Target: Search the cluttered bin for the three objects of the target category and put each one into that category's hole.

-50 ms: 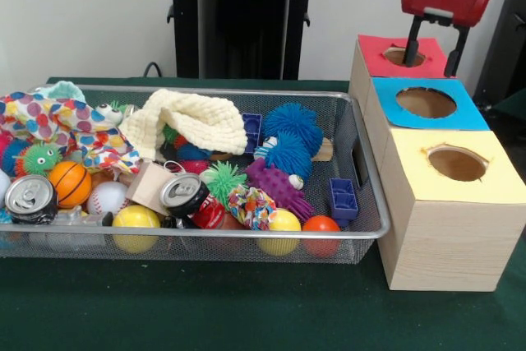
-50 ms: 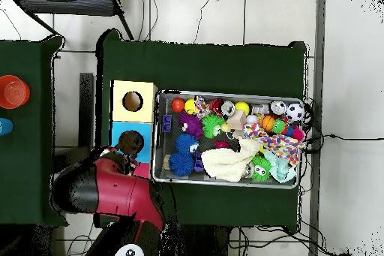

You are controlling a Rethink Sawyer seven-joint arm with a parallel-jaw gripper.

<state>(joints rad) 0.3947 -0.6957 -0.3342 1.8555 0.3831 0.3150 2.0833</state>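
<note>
My gripper [image 1: 434,47] hangs open just above the hole in the blue-topped box, with nothing between its fingers. In the overhead view the red arm [image 2: 112,189] covers the red-topped box. Next to it stand the blue-topped box [image 1: 390,108] and the yellow-topped box [image 1: 411,170], each with a round hole. The wire bin [image 1: 367,172] is full: two blue spiky balls [image 1: 289,125], a purple spiky toy [image 1: 275,182], two blue bricks [image 1: 343,199], two cans [image 1: 182,193], a basketball [image 1: 70,182], a baseball [image 1: 107,196], yellow balls [image 1: 136,219] and an orange ball [image 1: 320,226].
A cream knitted cloth [image 1: 193,121] and a polka-dot cloth [image 1: 49,117] lie over part of the bin's contents. The boxes stand close against the bin's handle end. In the overhead view an orange cup [image 2: 11,91] sits on a separate green table.
</note>
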